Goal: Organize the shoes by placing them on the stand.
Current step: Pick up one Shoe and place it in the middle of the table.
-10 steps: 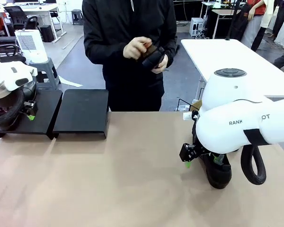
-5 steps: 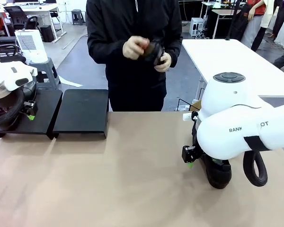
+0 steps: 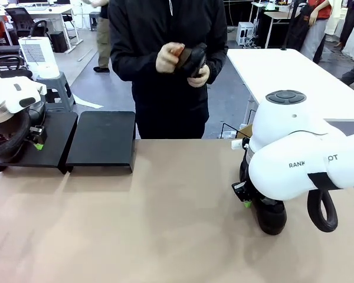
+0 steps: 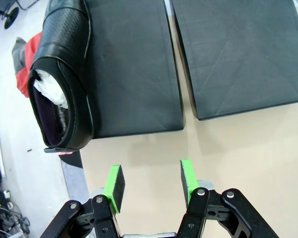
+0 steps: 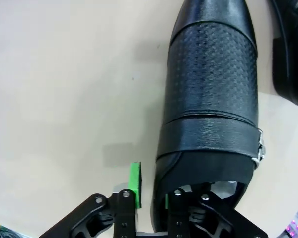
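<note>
Seated on stand (image 4: 134, 74): first shoe (image 4: 64, 64). On surface (image 5: 64, 74): second shoe (image 5: 211, 99), collar wall between right tool (image 5: 150, 191) fingers, clamp not discernible. Open, empty: left tool (image 4: 151, 181). Most placements pending.

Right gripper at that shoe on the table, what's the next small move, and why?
Probably finish closing before any lift. The right gripper straddles the heel wall of the shoe, one finger inside, one outside, with a sliver of table seemingly showing between the outer pad and the leather. The shoe rests on the table, far from the stand.
</note>
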### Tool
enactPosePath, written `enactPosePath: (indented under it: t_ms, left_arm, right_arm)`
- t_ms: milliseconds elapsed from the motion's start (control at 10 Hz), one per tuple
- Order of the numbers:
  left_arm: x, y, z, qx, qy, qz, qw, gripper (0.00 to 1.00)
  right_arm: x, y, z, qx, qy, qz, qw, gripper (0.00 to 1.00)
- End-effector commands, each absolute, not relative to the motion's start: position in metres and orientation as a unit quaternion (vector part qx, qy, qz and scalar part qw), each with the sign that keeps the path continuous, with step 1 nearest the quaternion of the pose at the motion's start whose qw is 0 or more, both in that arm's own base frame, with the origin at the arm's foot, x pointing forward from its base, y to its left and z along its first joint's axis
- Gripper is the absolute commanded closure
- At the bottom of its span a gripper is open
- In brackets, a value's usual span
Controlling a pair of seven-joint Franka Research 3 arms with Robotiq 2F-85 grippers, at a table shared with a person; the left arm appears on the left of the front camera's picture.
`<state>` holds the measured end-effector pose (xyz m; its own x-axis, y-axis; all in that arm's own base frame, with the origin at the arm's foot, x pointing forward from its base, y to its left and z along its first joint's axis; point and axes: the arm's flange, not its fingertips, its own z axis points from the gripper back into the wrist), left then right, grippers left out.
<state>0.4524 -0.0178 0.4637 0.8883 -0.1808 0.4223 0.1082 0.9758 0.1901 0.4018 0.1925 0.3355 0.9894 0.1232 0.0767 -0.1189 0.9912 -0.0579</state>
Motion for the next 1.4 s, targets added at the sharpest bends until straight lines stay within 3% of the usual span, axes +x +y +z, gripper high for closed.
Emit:
enactPosePath:
  t_ms: [0, 400, 800, 1300]
  left_arm:
    - [0.452, -0.017, 0.465, 0.082, -0.222, -0.073, 0.969, 0.39]
    - [0.452, -0.017, 0.465, 0.082, -0.222, -0.073, 0.969, 0.39]
    - [0.452, -0.017, 0.465, 0.082, -0.222, -0.073, 0.969, 0.39]
    - [0.452, -0.017, 0.465, 0.082, -0.222, -0.073, 0.969, 0.39]
  right_arm:
    - [0.398, 0.189, 0.336, -0.039, -0.053, 0.047, 0.997, 1.00]
    - [0.383, 0.194, 0.368, -0.045, -0.020, 0.014, 0.999, 1.00]
    - [0.317, 0.287, 0.436, -0.001, -0.068, 0.002, 0.998, 1.00]
    - [0.312, 0.417, 0.380, -0.011, -0.075, 0.017, 0.997, 1.00]
